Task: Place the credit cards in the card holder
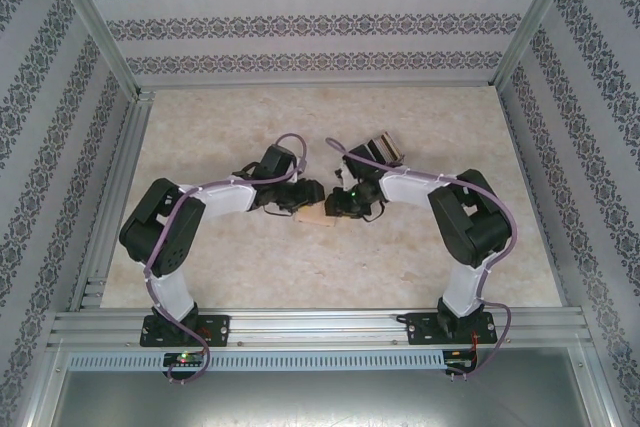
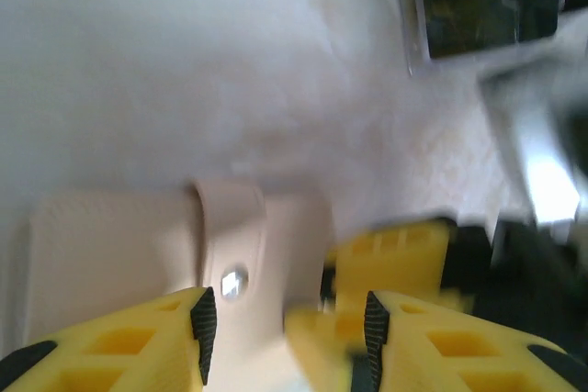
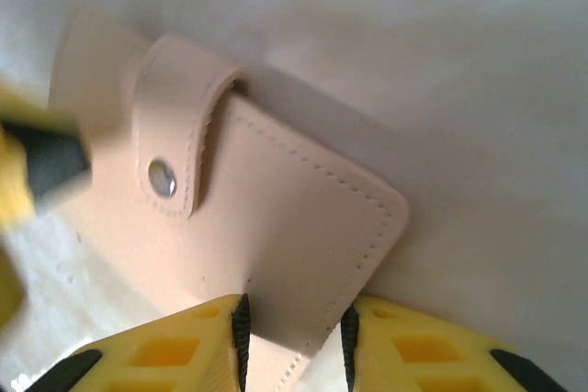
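My left claw (image 2: 285, 319) and right claw (image 3: 294, 339) meet tip to tip over the middle of the table (image 1: 230, 127), with the holder (image 1: 312, 215) lying between them. My left claw stands fairly wide. The holder's strap (image 2: 230, 240) sits just ahead of its left finger, and most of the holder spreads out to that side. One yellow right finger (image 2: 395, 245) crowds in just ahead of the gap.

My right claw is narrow, with a corner of the holder (image 3: 285, 218) in the gap. I cannot tell whether the pads pinch it. The strap (image 3: 179, 135) is closed by its snap (image 3: 163, 177), ahead and to the left. What look like the cards (image 1: 385, 150) stand behind my right wrist, well apart from the holder.
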